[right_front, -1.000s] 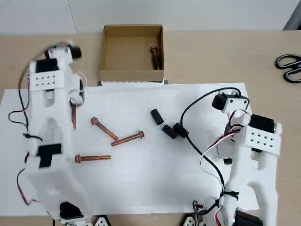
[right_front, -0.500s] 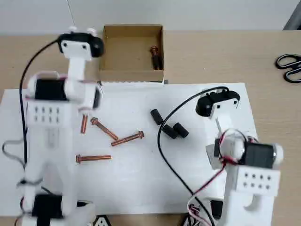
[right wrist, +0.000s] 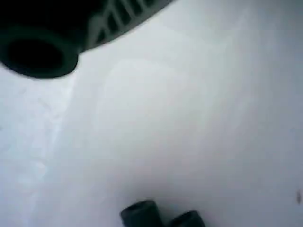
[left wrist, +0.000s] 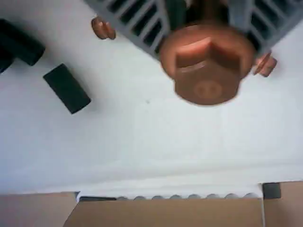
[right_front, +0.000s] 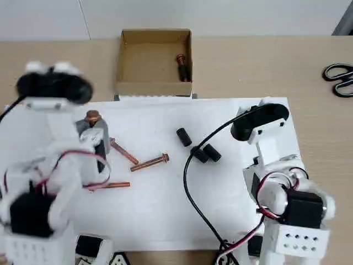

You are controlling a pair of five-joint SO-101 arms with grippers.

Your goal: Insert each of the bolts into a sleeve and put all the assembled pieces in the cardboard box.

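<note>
Progress approx. 1 of 5: one assembled piece (right_front: 182, 66) in cardboard box (right_front: 129, 61); left gripper (left wrist: 199, 14) clamps bolt (left wrist: 206, 64), right gripper (right wrist: 80, 23) grips sleeve (right wrist: 38, 54), unmated; 3 loose bolts (right_front: 150, 163), 3 loose sleeves (right_front: 183, 136) on paper (right_front: 165, 210).

Left claw (left wrist: 203, 14) holds one copper bolt (left wrist: 206, 66) upright; three bolts (right_front: 150, 163) lie flat. Right claw (right wrist: 61, 33) holds a black sleeve (right wrist: 35, 59); three sleeves (right_front: 184, 137) lie loose. Cardboard box (right_front: 154, 84) contains one assembled piece (right_front: 182, 66).
</note>
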